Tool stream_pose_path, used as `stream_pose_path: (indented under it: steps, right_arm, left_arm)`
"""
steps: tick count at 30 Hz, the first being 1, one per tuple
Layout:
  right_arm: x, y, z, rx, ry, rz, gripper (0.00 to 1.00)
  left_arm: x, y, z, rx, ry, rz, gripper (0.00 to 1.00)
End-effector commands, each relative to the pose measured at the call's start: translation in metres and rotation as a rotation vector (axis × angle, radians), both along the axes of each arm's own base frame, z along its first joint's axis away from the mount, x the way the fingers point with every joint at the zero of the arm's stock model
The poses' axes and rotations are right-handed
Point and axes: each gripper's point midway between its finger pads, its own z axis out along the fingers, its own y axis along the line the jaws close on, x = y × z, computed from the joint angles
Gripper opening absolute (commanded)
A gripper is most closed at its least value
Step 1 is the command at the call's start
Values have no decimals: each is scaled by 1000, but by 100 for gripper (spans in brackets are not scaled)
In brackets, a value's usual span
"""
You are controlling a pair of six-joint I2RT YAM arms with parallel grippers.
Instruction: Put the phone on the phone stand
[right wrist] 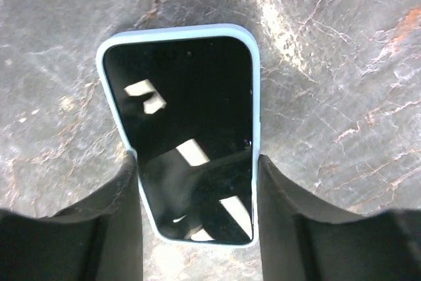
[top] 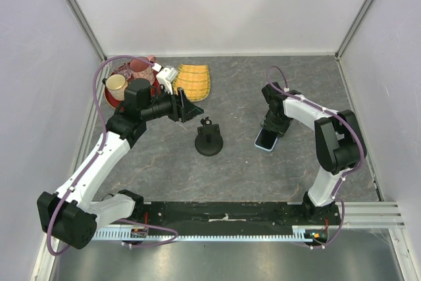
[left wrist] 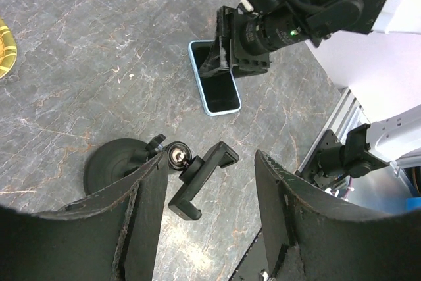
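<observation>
While your right arm bends steeply down at the wrist, your right tool [right wrist: 196,162] is closing around the phone's long edges, the phone lying flat on the bench [right wrist: 342,64] directly beneath it. Your left arm reaches forward, elbow bent, left tool [left wrist: 210,159] spread and empty, the phone stand [left wrist: 108,166] just below its fingers.

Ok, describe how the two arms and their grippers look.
The left arm and right arm both have white links between bulky black joints, with a purple cable running along each. The left gripper and right gripper are all black, with broad wedge-shaped fingers; the left one's inner faces look scuffed. A small green light glows on the right wrist.
</observation>
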Motion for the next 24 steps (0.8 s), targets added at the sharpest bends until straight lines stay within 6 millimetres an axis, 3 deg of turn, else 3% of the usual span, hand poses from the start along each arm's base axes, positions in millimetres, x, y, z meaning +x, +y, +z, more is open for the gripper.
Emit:
stream_pose_path:
  steps: [1,7,11,13,14,15,17,19,24]
  right_arm:
    - [-1,-1,-4,-14,31,5,0]
    - [1,-7,11,-29,-38,11,0]
    - [7,-1,21,-1,-73,78,0]
    - [9,1,24,16,-121,98,8]
    - [11,2,36,30,-167,106,13]
    - [10,2,36,38,-190,109,28]
    - [10,1,48,37,-233,128,46]
    - [8,-3,51,22,-238,127,97]
    - [9,4,44,40,-149,100,98]
  left_arm:
    - [1,-3,8,-35,-7,-9,61]
    - [2,-3,7,-37,-4,-11,61]
    - [2,-5,4,-37,10,-19,61]
    - [3,-5,3,-36,11,-16,61]
    - [2,-5,3,-36,13,-19,61]
    - [2,-5,3,-37,16,-20,61]
    - [2,-6,4,-41,12,-24,61]
    - [2,-6,4,-41,10,-23,60]
    - [2,-7,3,-42,19,-26,61]
